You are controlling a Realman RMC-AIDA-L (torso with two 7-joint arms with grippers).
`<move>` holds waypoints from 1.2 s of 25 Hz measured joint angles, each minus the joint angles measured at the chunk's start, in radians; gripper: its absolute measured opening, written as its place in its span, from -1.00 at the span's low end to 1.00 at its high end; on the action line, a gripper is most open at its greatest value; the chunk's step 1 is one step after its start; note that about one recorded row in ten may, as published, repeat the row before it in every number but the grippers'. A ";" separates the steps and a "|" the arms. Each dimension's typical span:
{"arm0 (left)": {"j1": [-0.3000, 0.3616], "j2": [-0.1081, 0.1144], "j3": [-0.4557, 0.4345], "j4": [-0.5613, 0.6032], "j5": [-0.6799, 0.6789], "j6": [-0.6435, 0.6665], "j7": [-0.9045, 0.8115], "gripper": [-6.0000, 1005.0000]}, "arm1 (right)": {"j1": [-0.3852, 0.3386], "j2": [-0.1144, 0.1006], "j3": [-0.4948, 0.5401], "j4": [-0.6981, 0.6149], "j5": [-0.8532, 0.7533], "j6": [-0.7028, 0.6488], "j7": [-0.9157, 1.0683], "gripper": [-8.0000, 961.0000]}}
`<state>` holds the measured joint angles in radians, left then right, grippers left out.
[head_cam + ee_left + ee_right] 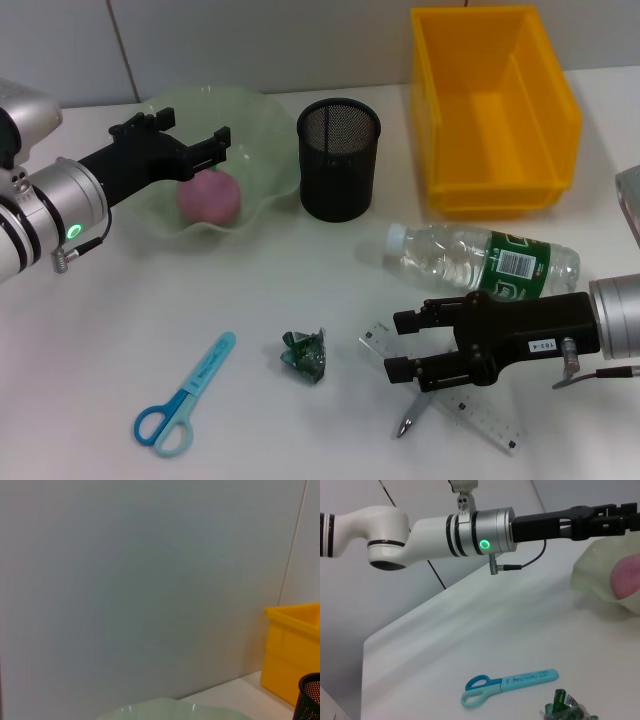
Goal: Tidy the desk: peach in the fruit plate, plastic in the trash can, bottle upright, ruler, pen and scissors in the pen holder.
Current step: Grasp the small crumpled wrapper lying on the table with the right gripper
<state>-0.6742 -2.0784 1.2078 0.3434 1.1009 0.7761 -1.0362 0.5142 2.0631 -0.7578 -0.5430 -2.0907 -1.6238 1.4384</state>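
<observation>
One of each thing shows on the white desk (300, 290): one peach (209, 197), one pair of blue scissors (184, 395), one crumpled green plastic wrapper (304, 353), one water bottle (484, 260), one clear ruler (470, 405), one pen (409, 417), one black mesh pen holder (339, 158), one pale green fruit plate (262, 130) and one yellow bin (490, 105).

The left gripper (186, 141) hangs over the fruit plate with its fingers spread apart and nothing between them. The peach lies in the plate, just below and ahead of those fingertips. Nothing can be seen inside the pen holder beside the plate, past the left gripper's tips. The yellow bin, farther off the same way, shows a bare floor.

The right gripper (404, 346) hovers low over the ruler, its fingers parted and holding nothing. The ruler lies flat under it, and the pen pokes out from beneath the lower finger, across the ruler. The bottle lies on its side just behind this gripper, cap pointing toward the pen holder. The wrapper sits just ahead of the right fingertips, and the scissors lie farther on in the same direction, flat on the desk.
</observation>
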 joint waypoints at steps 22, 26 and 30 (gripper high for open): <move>0.180 0.066 -0.005 0.166 0.087 0.685 -0.344 0.74 | 0.005 0.000 0.000 -0.007 0.008 -0.003 0.003 0.60; 0.201 0.077 -0.003 0.167 0.184 0.791 -0.368 0.74 | 0.015 0.000 0.000 -0.005 0.008 -0.007 0.003 0.60; 0.204 0.075 -0.003 0.167 0.263 0.805 -0.364 0.74 | 0.023 0.000 0.000 -0.006 0.008 -0.008 0.010 0.60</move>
<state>-0.4698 -2.0034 1.2051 0.5104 1.3642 1.5806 -1.4005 0.5377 2.0632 -0.7577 -0.5486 -2.0831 -1.6316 1.4488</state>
